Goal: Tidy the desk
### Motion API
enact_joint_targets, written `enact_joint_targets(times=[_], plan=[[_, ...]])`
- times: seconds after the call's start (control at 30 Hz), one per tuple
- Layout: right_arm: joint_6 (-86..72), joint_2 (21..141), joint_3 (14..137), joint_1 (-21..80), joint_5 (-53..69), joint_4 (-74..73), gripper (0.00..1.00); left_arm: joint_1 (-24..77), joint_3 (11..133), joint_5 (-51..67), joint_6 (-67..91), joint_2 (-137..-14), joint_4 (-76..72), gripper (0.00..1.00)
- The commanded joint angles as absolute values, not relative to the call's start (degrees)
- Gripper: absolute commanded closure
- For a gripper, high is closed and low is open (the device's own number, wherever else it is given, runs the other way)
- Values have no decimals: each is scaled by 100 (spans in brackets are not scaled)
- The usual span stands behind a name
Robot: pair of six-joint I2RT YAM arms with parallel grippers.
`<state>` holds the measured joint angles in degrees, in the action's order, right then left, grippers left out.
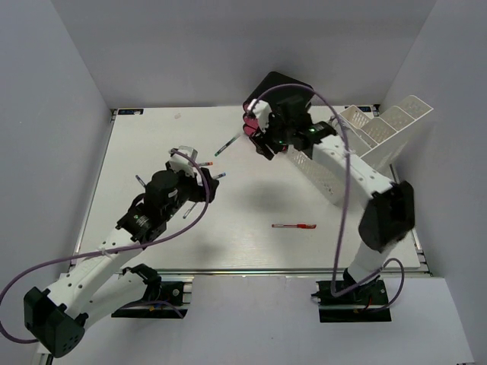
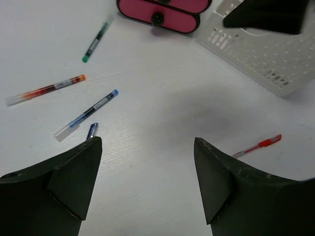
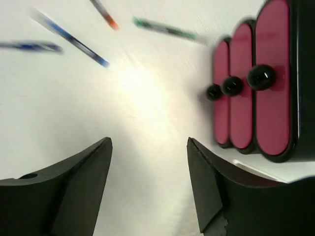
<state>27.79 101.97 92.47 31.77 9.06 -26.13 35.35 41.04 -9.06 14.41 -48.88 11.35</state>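
The white desk (image 1: 251, 199) carries several loose pens. A red pen (image 1: 294, 226) lies near the front middle, and also shows in the left wrist view (image 2: 257, 146). A green pen (image 1: 227, 144) lies left of the black-and-pink drawer unit (image 1: 278, 97). Orange (image 2: 47, 89), blue (image 2: 86, 114) and dark blue (image 2: 92, 131) pens lie by my left gripper (image 1: 199, 181), which is open and empty above the desk (image 2: 147, 141). My right gripper (image 1: 259, 141) is open and empty, hovering just left of the drawer fronts (image 3: 251, 83), as the right wrist view (image 3: 148, 141) shows.
A white perforated compartment tray (image 1: 358, 152) lies tipped at the back right, under the right arm. It also shows in the left wrist view (image 2: 266, 54). A silver rail (image 1: 251, 271) runs along the near edge. Grey walls close in the back and sides.
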Motion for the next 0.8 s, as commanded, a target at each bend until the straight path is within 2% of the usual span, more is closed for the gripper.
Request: enact_joint_targets(times=[0.0, 0.1, 0.13, 0.17, 0.2, 0.23, 0.27, 0.3, 0.4, 0.43, 0.47, 0.5, 0.53, 0.63, 0.77], plan=[[1812, 9319, 8922, 2911, 2521, -2646, 32, 3524, 4008, -238, 1651, -5315, 651, 15], [1144, 8836, 8746, 2533, 2890, -2226, 49, 3524, 4191, -9, 2081, -5973, 273, 22], [977, 8703, 8510, 2444, 3144, -2093, 68, 3524, 4253, 191, 2196, -6142, 46, 26], [697, 8553, 8395, 2295, 3286, -1926, 78, 3524, 4315, 211, 2328, -6318, -191, 30], [590, 8352, 8289, 2163, 3470, -1725, 83, 3524, 4385, 211, 2503, -6493, -359, 40], [476, 8254, 8123, 2040, 3802, -1644, 93, 3524, 4542, 220, 2574, -6843, -674, 45], [170, 8175, 8043, 1987, 4006, -1530, 95, 3524, 4648, 211, 2706, -7021, -816, 51], [54, 8017, 7929, 1925, 4260, -1225, 95, 3524, 4754, 228, 2742, -7223, -965, 60], [-492, 7648, 7533, 1653, 4868, -766, 87, 3524, 5298, 334, 2934, -8110, -1397, 64], [-527, 7559, 7428, 1531, 4930, -678, 79, 3455, 5613, 377, 2988, -8565, -1563, 62], [-536, 7445, 7227, 1529, 4939, -607, 75, 3454, 5773, 387, 3188, -8796, -1599, 58], [-536, 7253, 7103, 1468, 4957, -467, 71, 3393, 5940, 387, 3330, -9007, -1608, 52], [-527, 7164, 6988, 1442, 4992, -396, 66, 3393, 6115, 404, 3427, -9252, -1652, 40], [-483, 6891, 6645, 1284, 5158, -282, 62, 3122, 6896, 623, 3726, -10297, -1784, 33], [-746, 6750, 6574, 986, 5642, -150, 61, 2944, 7618, 1238, 3902, -11029, -1775, 30]])
